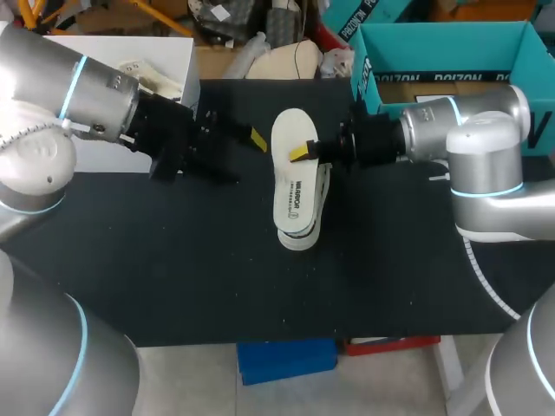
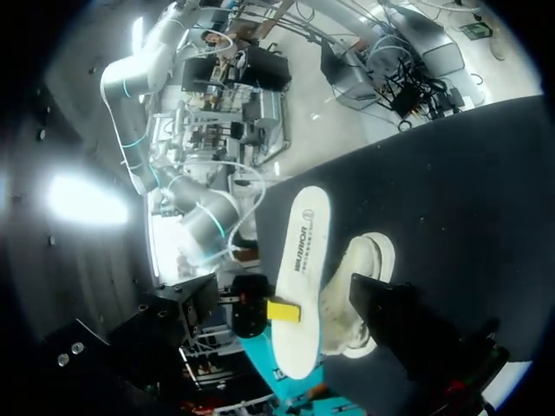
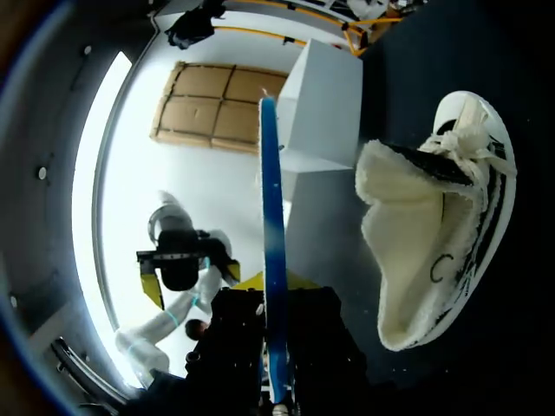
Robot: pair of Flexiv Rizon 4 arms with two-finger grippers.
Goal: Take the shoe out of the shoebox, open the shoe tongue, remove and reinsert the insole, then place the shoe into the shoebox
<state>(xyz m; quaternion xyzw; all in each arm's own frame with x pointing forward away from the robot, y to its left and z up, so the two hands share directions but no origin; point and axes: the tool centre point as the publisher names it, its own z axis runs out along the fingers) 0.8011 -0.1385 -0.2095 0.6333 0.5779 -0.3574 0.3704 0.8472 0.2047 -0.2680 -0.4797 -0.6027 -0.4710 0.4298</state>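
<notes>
Smooth, matt white foam on top of the insole [image 1: 293, 178], blue along its edge. Soft knitted cloth on the shoe [image 3: 464, 217], with fleecy white lining inside. Matt black cloth over the table [image 1: 173, 269]. Printed teal cardboard for the shoebox [image 1: 451, 48].

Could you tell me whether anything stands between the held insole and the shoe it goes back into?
Nothing visible does: the right gripper holds the insole right by the shoe, whose opening is bare; the left gripper stands apart.

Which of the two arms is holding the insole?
The right arm: its jaws are shut on the white insole above the shoe. The left arm has open, empty jaws, off to the side.
</notes>
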